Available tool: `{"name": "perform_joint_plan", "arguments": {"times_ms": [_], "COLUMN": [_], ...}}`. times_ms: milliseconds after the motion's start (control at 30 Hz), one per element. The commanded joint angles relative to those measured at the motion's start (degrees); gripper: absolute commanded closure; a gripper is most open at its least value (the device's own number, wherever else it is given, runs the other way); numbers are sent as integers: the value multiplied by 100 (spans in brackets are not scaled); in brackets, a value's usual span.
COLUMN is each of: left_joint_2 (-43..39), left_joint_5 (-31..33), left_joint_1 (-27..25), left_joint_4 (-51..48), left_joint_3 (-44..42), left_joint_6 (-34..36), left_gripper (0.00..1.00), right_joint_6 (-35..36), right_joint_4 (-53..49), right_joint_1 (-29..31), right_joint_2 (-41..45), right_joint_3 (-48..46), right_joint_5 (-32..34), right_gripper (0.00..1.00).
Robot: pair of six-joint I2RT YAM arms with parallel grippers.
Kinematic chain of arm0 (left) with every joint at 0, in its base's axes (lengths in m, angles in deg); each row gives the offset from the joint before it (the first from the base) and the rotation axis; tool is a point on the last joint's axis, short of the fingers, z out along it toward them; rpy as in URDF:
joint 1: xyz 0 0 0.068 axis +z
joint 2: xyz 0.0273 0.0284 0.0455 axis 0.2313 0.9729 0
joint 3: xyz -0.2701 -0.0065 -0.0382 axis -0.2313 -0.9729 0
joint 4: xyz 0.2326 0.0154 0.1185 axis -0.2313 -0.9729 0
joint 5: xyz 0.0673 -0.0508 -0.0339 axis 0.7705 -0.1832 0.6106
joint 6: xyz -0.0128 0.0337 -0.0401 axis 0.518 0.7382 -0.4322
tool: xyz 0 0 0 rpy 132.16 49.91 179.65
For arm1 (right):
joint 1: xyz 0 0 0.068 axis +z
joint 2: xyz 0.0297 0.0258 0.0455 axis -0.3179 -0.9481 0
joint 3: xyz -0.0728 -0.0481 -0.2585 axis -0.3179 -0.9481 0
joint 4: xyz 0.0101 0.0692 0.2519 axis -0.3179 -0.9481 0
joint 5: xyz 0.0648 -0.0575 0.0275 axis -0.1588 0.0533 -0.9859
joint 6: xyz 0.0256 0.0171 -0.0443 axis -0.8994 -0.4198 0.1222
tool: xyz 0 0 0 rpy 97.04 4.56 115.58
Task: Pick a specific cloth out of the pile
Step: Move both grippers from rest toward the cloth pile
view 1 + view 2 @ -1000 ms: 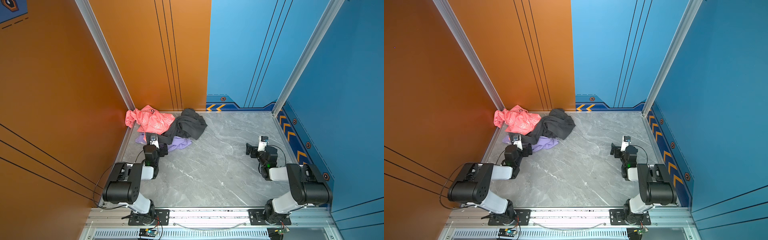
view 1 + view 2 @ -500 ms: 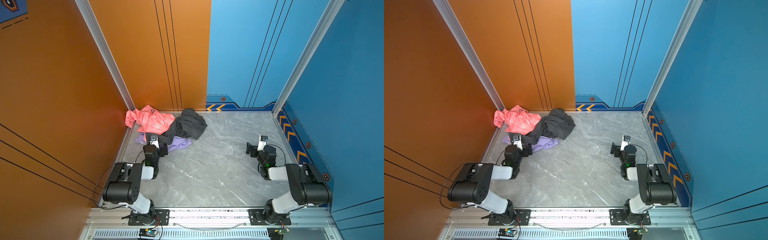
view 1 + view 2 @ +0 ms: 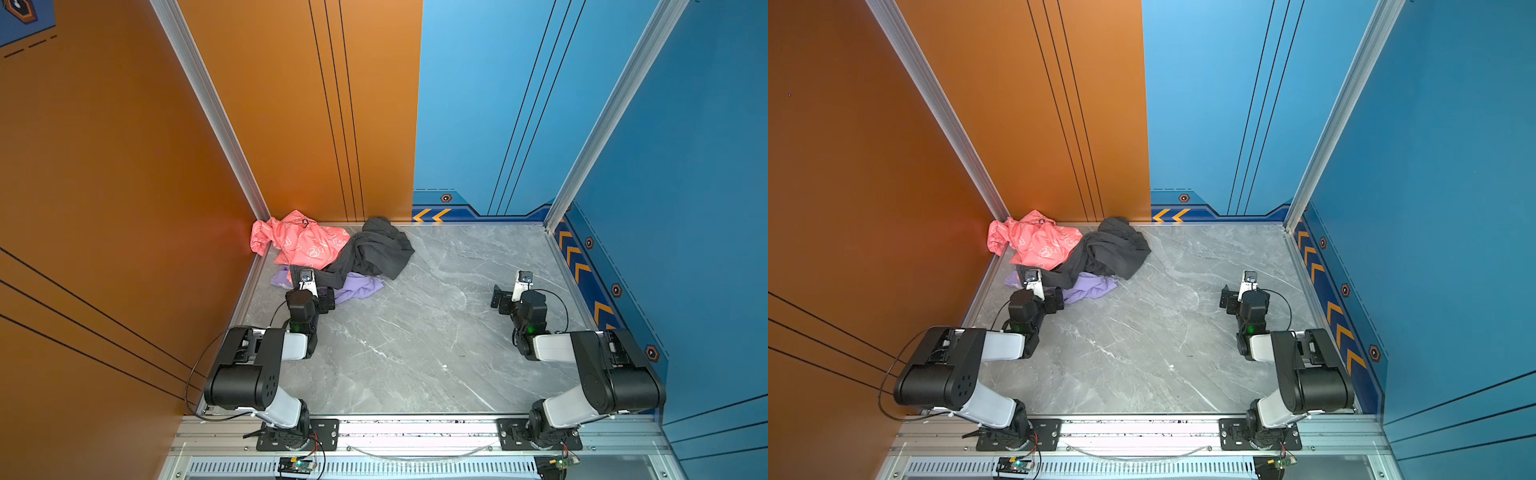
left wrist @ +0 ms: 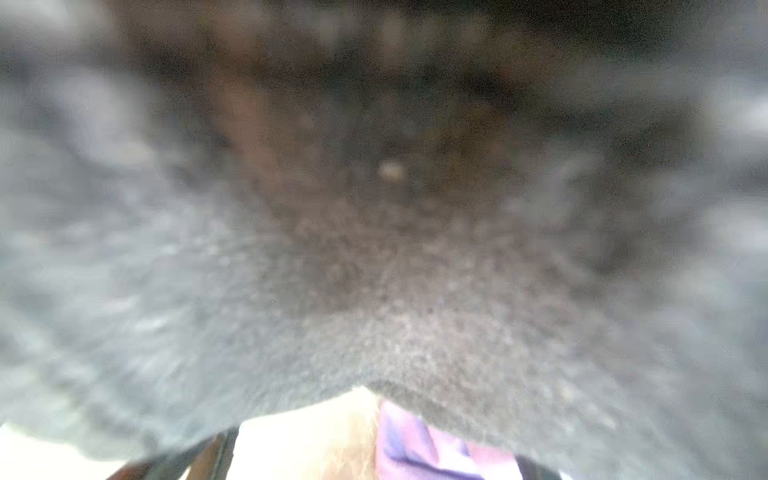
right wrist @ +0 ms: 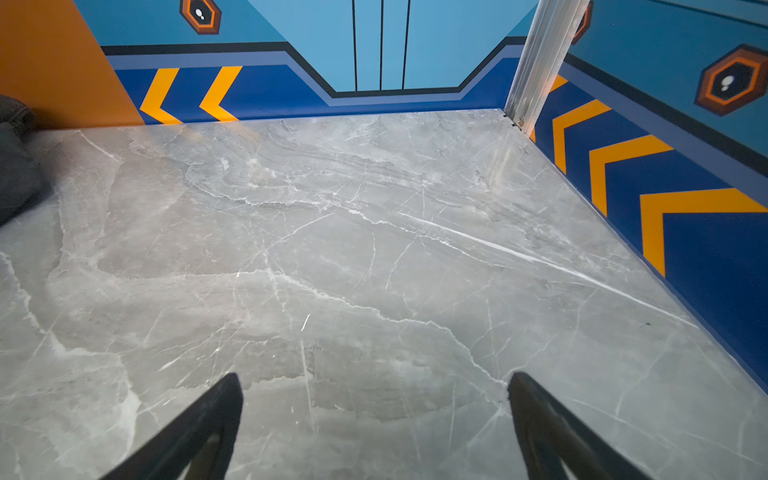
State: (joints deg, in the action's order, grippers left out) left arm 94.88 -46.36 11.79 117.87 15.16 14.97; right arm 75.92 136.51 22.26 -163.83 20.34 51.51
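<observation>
left pincer (image 3: 326,298) sits low at the near edge of the pile (image 3: 332,257), nose into fabric. it is wide open. its wrist view is a blur of dark grey trousers (image 4: 374,249) pressed against the lens, with only a sliver of lavender cloth (image 4: 415,451) at the frame edge (dark shapes either side may be fingers, too smeared to read).

where the cloth lies: in both top views it is at the bottom of the pile, flat on the tabletop (image 3: 415,340), and one lobe (image 3: 359,289) pokes out toward the open middle. a trouser leg crosses over it. the pink garment (image 3: 305,245) is farther back, in the corner by the orange wall. the pincer is just beside the exposed lavender, possibly touching it. contact is hidden.

step, as i judge it: reach and grasp on the cloth, not yet lifted out. nothing lavender has left the pile.

next move calls for a bite on lavender alone, at the free lobe clear of the trouser leg. then a low drag toward the bare middle, so the trousers slide off rather than ride along. risk: pinching both layers.

right pincer (image 5: 374,386) is spread wide and empty, over bare tabletop. it is well apart from the pile, and only a dark fold shows at the edge of its wrist view.
</observation>
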Motion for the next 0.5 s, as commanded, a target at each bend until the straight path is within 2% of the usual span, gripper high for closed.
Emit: {"name": "perform_joint_plan", "arguments": {"times_ms": [0, 133, 267, 400, 467], "left_joint_2": [-730, -1722, -2794, -3488, -3737], "left_joint_5": [487, 721, 856, 1018, 1206], "left_joint_1": [-26, -94, -115, -63, -10], "left_joint_4": [-292, -1193, -3035, -4739, -5726], "left_joint_3": [-139, -170, 264, 847, 1215], "left_joint_6": [-88, -61, -70, -309, -671], "left_gripper": [2, 2, 2, 2, 2], "right_joint_6": [186, 366, 191, 385, 470], "right_joint_4": [-976, -1376, -1698, -2082, -2266], "right_joint_1": [107, 297, 440, 854, 1079], "right_joint_2": [526, 980, 1278, 1272, 1142], "right_joint_3": [432, 611, 910, 1324, 1584], "right_joint_5": [310, 318, 192, 2, -232], "right_gripper": [0, 0, 0, 0, 0]}}
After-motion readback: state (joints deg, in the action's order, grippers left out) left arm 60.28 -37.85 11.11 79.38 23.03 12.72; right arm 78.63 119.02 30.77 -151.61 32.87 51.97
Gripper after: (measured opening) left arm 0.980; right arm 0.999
